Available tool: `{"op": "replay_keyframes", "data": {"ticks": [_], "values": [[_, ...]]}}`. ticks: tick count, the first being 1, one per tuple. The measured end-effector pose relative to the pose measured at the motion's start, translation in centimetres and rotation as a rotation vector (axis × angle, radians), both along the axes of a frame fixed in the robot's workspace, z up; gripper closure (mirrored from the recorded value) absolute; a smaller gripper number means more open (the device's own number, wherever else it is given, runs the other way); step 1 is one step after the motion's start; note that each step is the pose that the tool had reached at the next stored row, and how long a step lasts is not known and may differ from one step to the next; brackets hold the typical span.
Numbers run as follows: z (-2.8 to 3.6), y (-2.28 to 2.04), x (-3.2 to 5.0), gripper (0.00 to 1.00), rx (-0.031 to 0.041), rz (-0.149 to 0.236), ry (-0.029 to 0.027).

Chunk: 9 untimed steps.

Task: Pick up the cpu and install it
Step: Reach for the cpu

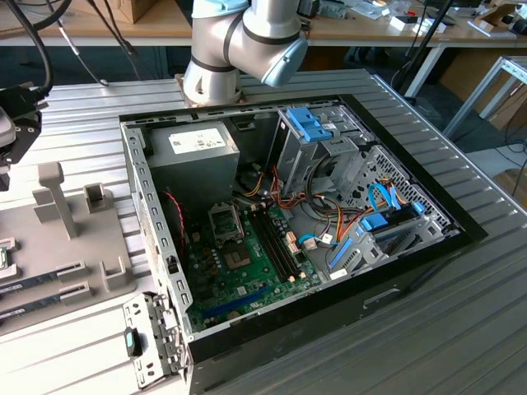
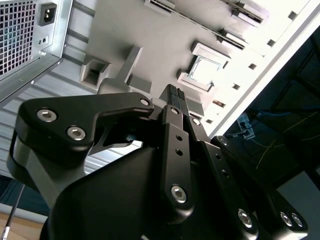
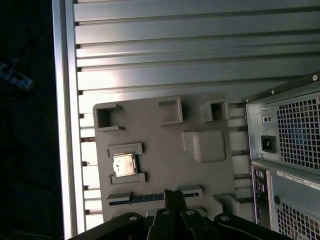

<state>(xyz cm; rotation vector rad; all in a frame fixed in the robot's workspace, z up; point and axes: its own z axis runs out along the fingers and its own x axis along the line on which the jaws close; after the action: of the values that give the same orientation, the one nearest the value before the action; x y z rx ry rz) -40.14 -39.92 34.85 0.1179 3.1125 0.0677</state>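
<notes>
The cpu [image 3: 123, 164], a small square chip with a silvery top and a green edge, lies in a raised frame on the grey fixture plate [image 3: 165, 140]. It also shows as a bright square in the second wrist view [image 2: 205, 70]. My gripper [image 3: 173, 196] hangs above the plate's edge, a short way off the cpu and not touching it. Its black fingers [image 2: 173, 97] are pressed together, shut on nothing. In the exterior view the motherboard's cpu socket [image 1: 224, 217] sits inside the open computer case [image 1: 461, 234].
The arm's black wrist end [image 1: 20, 111] is at the exterior view's left, over the fixture plate [image 1: 111, 276]. Memory sticks [image 1: 49, 275] lie in slots on that plate, beside upright grey posts [image 1: 53, 197]. The case holds a power supply [image 1: 193, 152], cables and blue drive brackets [image 1: 309, 123].
</notes>
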Motion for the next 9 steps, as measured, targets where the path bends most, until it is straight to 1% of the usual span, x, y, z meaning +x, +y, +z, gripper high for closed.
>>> {"op": "replay_keyframes", "data": {"ticks": [9], "values": [[-0.43,0.0,-0.2,0.89,-0.0001,0.0,0.0001]]}}
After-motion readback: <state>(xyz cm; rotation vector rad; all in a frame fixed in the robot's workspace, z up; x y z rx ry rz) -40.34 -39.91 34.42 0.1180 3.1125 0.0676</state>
